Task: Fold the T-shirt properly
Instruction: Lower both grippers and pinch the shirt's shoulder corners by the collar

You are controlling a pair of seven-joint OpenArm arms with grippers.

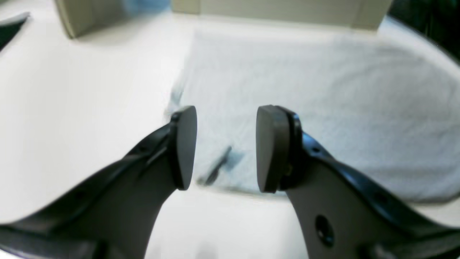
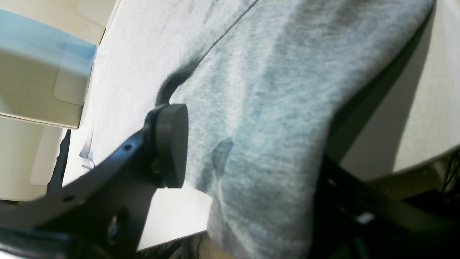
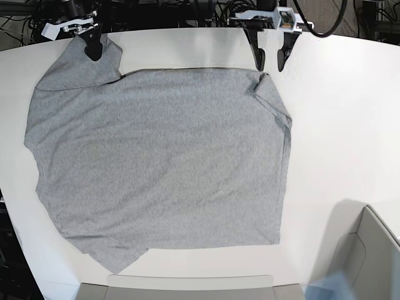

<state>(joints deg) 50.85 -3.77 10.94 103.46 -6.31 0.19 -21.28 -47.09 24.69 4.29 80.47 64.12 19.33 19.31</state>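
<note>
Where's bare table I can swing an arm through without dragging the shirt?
Widest bare table lies beyond the T-shirt edge on the left gripper side, up to the beige box. A thinner strip runs between the two grippers. The right gripper corner is crowded: cloth lies between its jaws.

A heather-grey T-shirt [image 3: 156,162] lies spread nearly flat on the white bench [image 3: 337,125], plain side up, filling most of the surface. One corner at the far edge is drawn up into a peak, its cloth draped between the jaws of the right pincer [image 2: 248,151]. The opposite far corner is folded over onto the body in a small flap. The near edge lies crooked, one end dipping into a point.
</note>
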